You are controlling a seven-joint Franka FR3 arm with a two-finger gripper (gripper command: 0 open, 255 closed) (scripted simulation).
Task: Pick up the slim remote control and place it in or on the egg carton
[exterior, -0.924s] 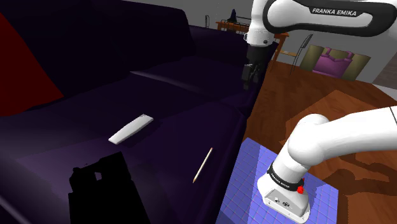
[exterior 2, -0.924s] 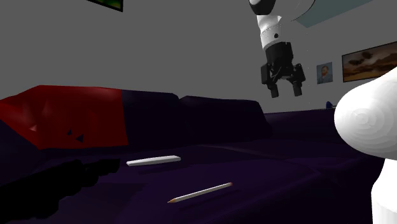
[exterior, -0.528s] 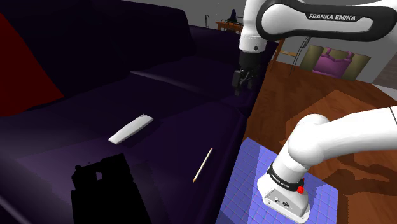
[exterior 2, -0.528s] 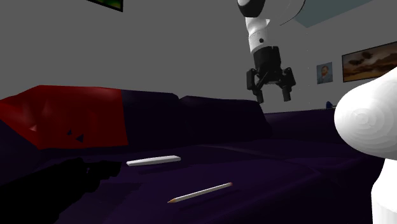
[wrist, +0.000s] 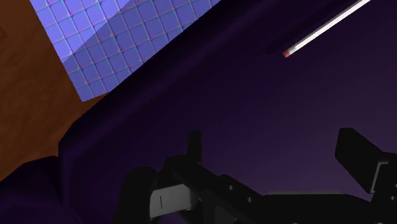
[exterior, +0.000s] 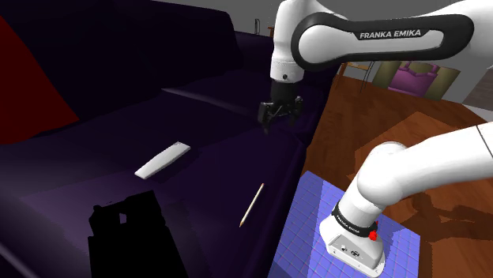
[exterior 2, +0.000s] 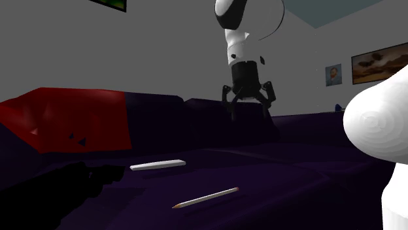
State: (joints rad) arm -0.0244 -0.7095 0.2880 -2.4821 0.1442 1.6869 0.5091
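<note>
Hovering over the sofa (exterior: 197, 126), the hand (exterior: 280, 117) gapes wide; the remote (exterior: 163, 159) lies outside the egg carton (exterior: 126, 233)

The remote control (exterior: 162, 160) lies on the sofa (exterior: 207, 118). In the shoulder view, the pencil (exterior: 252, 204) lies right of it, the egg carton (exterior: 126, 231) nearer the camera, and the end effector (exterior: 278, 113) is above and beyond it.

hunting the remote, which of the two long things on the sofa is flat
The pale remote: a wide flat strip. The other is a thin round pencil.
</note>
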